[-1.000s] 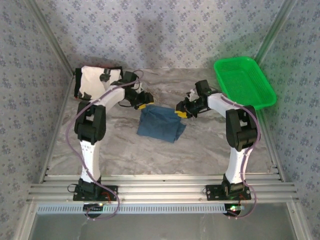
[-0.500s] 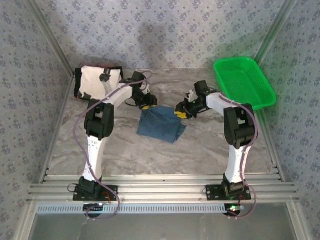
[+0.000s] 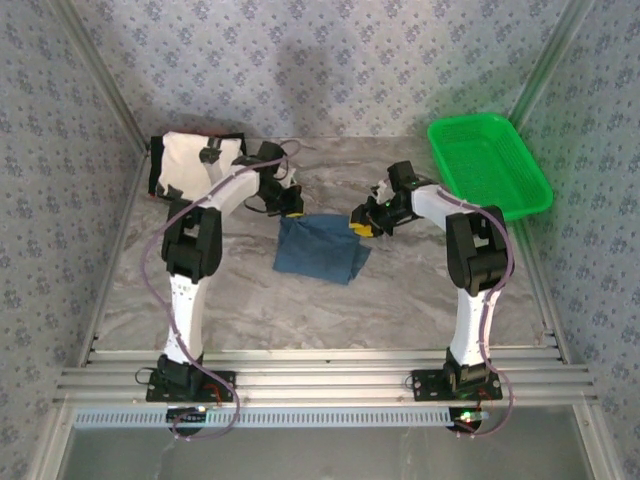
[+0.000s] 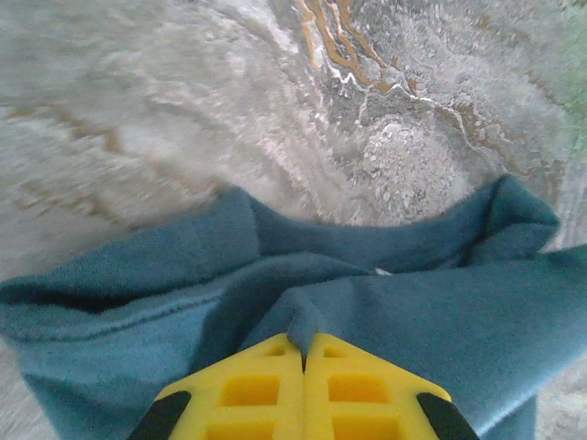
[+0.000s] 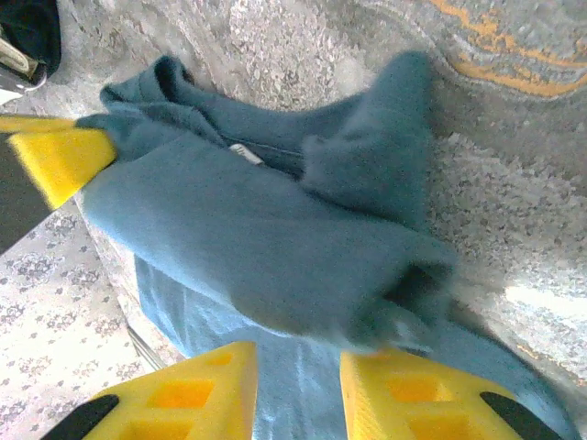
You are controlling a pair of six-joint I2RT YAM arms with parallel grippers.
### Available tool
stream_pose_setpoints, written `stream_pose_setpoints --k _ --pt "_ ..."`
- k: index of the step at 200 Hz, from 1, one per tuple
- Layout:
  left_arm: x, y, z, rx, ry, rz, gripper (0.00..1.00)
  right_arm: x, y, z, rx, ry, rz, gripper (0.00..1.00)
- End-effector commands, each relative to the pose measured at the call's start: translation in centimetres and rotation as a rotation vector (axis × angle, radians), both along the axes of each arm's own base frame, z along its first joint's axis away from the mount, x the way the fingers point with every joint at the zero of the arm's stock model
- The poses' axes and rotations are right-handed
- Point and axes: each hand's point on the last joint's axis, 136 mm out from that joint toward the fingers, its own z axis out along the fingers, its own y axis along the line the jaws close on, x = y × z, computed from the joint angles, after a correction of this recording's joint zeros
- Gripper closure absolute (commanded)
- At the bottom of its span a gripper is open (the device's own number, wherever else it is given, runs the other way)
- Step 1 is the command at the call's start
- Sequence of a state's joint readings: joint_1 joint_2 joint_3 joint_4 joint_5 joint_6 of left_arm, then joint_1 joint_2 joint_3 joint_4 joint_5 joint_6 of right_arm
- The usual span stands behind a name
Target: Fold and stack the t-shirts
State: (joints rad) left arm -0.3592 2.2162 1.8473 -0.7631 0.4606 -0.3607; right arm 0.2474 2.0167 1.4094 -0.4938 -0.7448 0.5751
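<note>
The dark teal-blue t-shirt lies partly folded mid-table, its far edge bunched up. My left gripper is at the shirt's far left corner, and its yellow jaws are shut on a pinch of the teal cloth. My right gripper is at the far right corner. Its fingers stand apart, with a thick fold of the teal shirt lying across the gap. The left gripper's yellow fingertip holds the opposite corner. The cream-white t-shirt with black patches lies folded at the back left.
A bright green plastic basket sits at the back right, close behind the right arm. Patterned walls enclose the marbled table on three sides. Bare table stretches in front of the teal shirt, towards the arm bases.
The left gripper first slid a little right along the shirt's far edge, then back left, and its elbow swung. The right gripper has barely moved.
</note>
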Motion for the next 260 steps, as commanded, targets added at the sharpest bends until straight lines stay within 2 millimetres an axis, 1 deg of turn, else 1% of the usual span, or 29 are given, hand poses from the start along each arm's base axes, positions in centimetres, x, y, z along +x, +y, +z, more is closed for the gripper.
stream_pose_setpoints --k 1,28,55,75,77,82,110,133,146,163,188,208,222,230,241,247,258,260 --pt "1.1 2.3 4.9 -0.023 -0.095 0.062 1.0 1.2 0.2 0.0 -0.016 -0.017 -0.006 0.68" --pt "1.2 2.9 4.9 -0.03 -0.088 0.08 1.0 2.5 0.7 -0.5 -0.015 -0.019 -0.019 0.68" --pt "1.0 3.1 5.4 -0.054 -0.106 0.092 1.0 3.6 1.8 -0.1 0.011 -0.039 -0.015 0.68" --pt "0.5 3.6 5.9 -0.07 -0.107 0.113 1.0 3.9 2.7 0.5 0.022 -0.052 0.002 0.68" --pt "0.8 3.6 6.2 -0.078 -0.128 0.116 1.0 3.9 2.8 0.5 0.023 -0.053 0.003 0.68" --pt "0.9 3.8 6.4 -0.083 -0.139 0.125 1.0 3.9 2.9 0.6 0.026 -0.054 0.007 0.68" --pt "0.6 5.3 7.9 -0.133 -0.171 0.188 1.0 4.0 3.5 1.2 0.038 -0.069 0.019 0.68" --pt "0.2 6.5 8.1 -0.142 -0.182 0.227 1.0 4.2 4.1 1.7 0.045 -0.083 0.029 0.68" --pt "0.2 7.3 7.6 -0.142 -0.178 0.256 1.0 4.6 4.5 1.8 0.051 -0.088 0.035 0.67" --pt "0.0 8.2 6.4 -0.14 -0.157 0.282 1.0 5.0 5.3 1.7 0.063 -0.072 0.035 0.67" --pt "-0.5 9.1 3.5 -0.114 -0.11 0.301 1.0 5.3 7.1 1.8 0.083 -0.075 0.064 0.67" --pt "-0.8 10.6 1.5 -0.088 -0.092 0.353 1.0 5.4 8.2 1.4 0.08 -0.069 0.071 0.67" --pt "-0.5 11.3 0.3 -0.087 -0.074 0.381 1.0 5.6 8.9 1.2 0.08 -0.067 0.074 0.67" --pt "-0.2 11.4 -0.5 -0.08 -0.058 0.378 1.0 5.7 9.2 0.8 0.078 -0.062 0.072 0.67" --pt "0.4 11.3 -1.3 -0.071 -0.04 0.366 0.95 5.8 9.7 0.6 0.081 -0.057 0.073 0.67" --pt "0.8 11.2 -1.7 -0.067 -0.031 0.358 0.9 5.9 9.9 0.6 0.082 -0.056 0.073 0.67" --pt "1.7 11.3 -1.8 -0.06 -0.025 0.356 0.74 5.9 10.3 0.7 0.086 -0.062 0.075 0.67" --pt "1.9 11.3 -1.8 -0.06 -0.025 0.356 0.69 5.9 10.4 0.8 0.088 -0.063 0.075 0.67"
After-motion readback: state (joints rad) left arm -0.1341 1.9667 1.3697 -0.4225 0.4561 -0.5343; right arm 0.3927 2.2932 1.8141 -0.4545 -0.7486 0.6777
